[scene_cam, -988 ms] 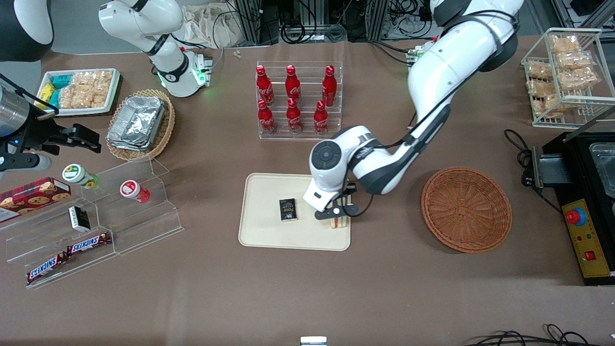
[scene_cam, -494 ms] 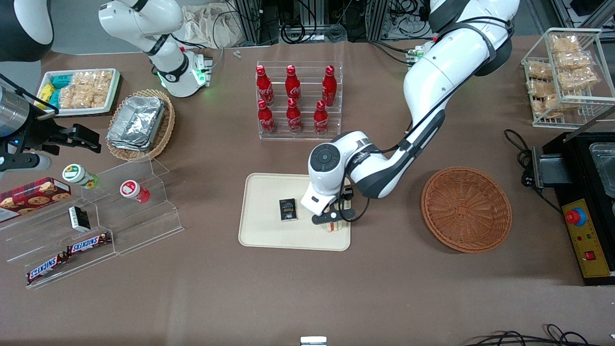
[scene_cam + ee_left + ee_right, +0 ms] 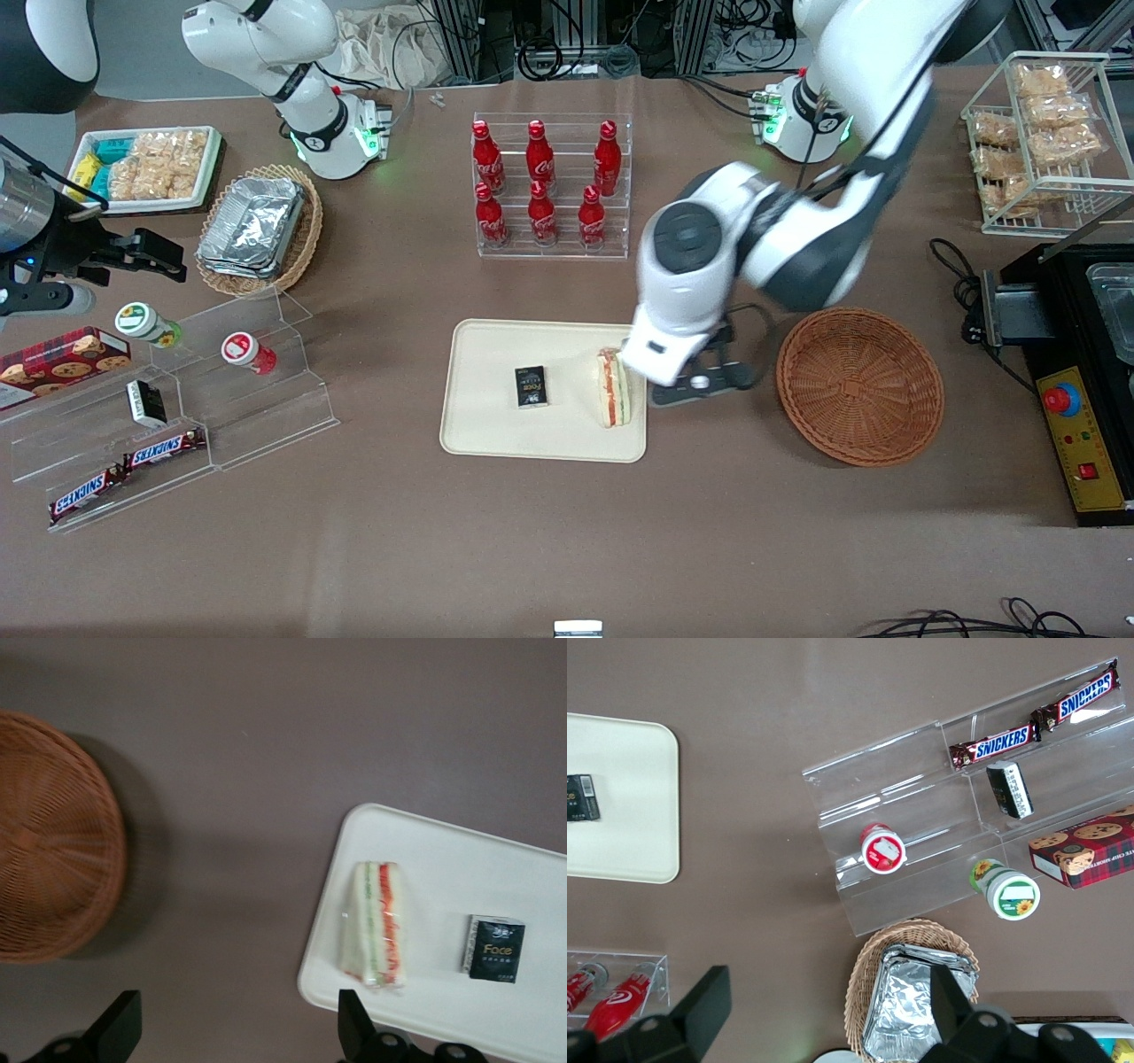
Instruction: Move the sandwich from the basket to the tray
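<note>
Lying on tray [image 3: 496, 425]: sandwich [image 3: 612, 399] | jaws [image 3: 695, 385] spread, above, apart

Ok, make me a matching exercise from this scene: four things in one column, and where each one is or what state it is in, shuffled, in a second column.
Things:
1. sandwich
2. basket
3. hand
4. black packet

States:
A. open, above the table between tray and basket
B. nothing in it
C. near the tray's middle
D. on the tray, at the edge nearest the basket

Pairs: 1-D, 2-B, 3-A, 4-C
</note>
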Motion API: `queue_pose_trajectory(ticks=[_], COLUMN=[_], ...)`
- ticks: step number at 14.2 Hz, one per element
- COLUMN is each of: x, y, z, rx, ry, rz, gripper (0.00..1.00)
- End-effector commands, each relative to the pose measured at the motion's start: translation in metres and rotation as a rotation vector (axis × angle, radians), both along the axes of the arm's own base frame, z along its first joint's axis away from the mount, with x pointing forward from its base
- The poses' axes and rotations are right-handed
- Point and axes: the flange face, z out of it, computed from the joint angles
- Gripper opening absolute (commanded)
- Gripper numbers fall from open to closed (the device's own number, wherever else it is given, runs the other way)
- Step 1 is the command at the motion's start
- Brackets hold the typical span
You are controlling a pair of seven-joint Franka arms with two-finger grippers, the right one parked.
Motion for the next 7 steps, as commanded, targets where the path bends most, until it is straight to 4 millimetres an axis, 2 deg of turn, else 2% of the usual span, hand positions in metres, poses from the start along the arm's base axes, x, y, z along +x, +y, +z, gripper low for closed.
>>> queue_pose_trajectory(ticks=[1, 2, 4, 7], x=[-0.012, -0.017, -0.013, -0.011], y=[0.081, 0.099, 0.153, 0.206], z=[0.025, 0.031, 0.035, 0.037], rx=[-0.013, -0.029, -0.023, -0.019], ry=[0.017, 0.025, 0.045, 0.096], rz=[-0.032, -0.069, -0.100, -0.153], gripper=[1.00, 1.00, 1.00, 1.00])
